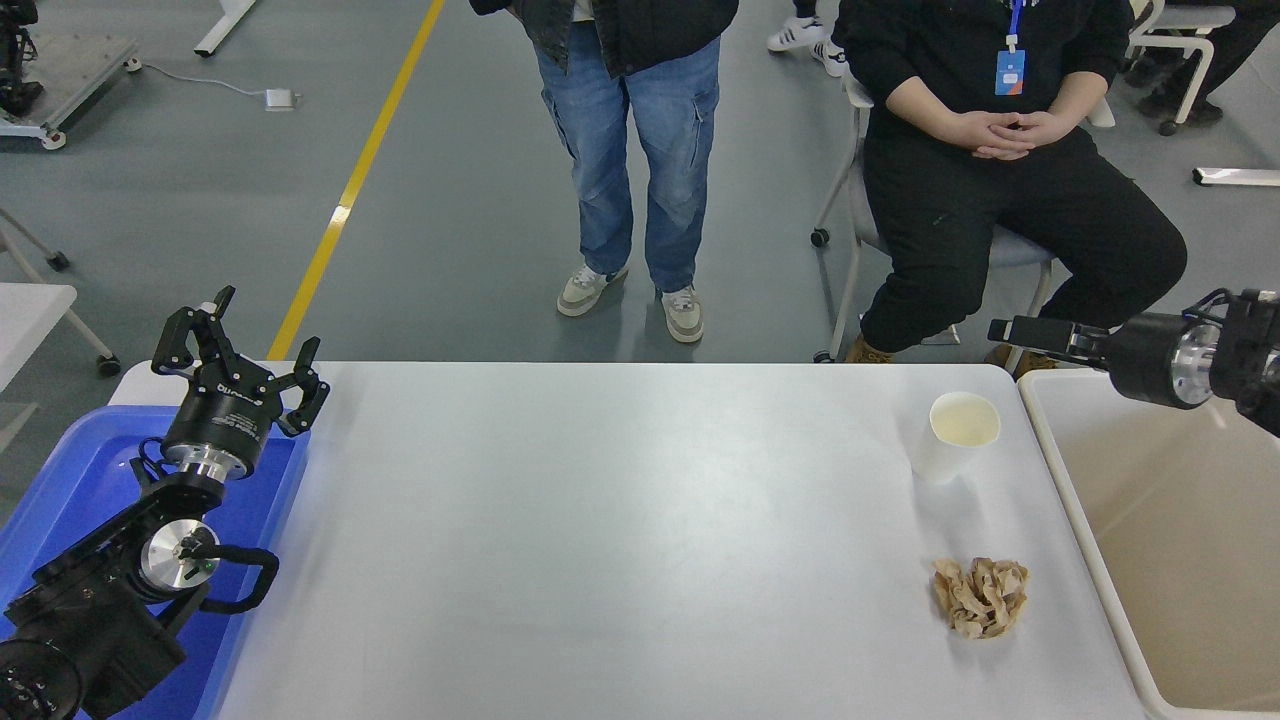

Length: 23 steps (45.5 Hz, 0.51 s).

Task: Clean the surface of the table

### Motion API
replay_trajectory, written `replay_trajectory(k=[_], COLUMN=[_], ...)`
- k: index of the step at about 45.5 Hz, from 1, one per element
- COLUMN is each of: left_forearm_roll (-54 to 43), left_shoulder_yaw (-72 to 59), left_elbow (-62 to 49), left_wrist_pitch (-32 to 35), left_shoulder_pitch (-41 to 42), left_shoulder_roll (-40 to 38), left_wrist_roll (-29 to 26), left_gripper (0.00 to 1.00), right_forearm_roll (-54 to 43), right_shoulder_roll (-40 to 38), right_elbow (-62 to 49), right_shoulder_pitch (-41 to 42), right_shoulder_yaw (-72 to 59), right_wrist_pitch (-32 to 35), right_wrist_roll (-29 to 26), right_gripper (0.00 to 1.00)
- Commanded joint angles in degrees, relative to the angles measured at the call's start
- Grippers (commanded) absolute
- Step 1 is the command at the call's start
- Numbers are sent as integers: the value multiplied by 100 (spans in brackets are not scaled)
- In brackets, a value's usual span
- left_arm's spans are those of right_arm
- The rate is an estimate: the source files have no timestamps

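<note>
Right end effector [1030, 331] empty, opening unclear, above the desk surface [620, 540]; paper cup [955, 438] light, crushable, grip mid-wall; crumpled wad [981, 597] soft

On the tabletop [600, 540], a cup [955, 435] stands near the far right corner; a wad [981, 597] lies nearer the front. A bin [1100, 560] adjoins the right edge, a tray [70, 470] the left.
</note>
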Motion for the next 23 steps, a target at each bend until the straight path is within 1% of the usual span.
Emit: replay_trajectory(k=[1,5,18,23], left_forearm_roll=[0,0,0,0], left_shoulder_yaw=[0,0,0,0], left_elbow=[-4,5,-4,-4], left_wrist_pitch=[0,0,0,0], left_shoulder_pitch=[0,0,0,0], left_shoulder_roll=[0,0,0,0], left_wrist_roll=[0,0,0,0], left_gripper=[100,100,100,100], right_forearm_roll=[-219,-219,-184,-175], right_shoulder_roll=[561,666,947,1228], right_elbow=[-613,-886,-1361,-1807], right_shoulder_pitch=[-225,-321,-602,-804], right_shoulder_yaw=[-622,-789,-807,-799], right_wrist_pitch=[-328,-390,-399,-407], right_wrist_roll=[-6,-6,-6,-15], right_gripper=[89,87,87,87])
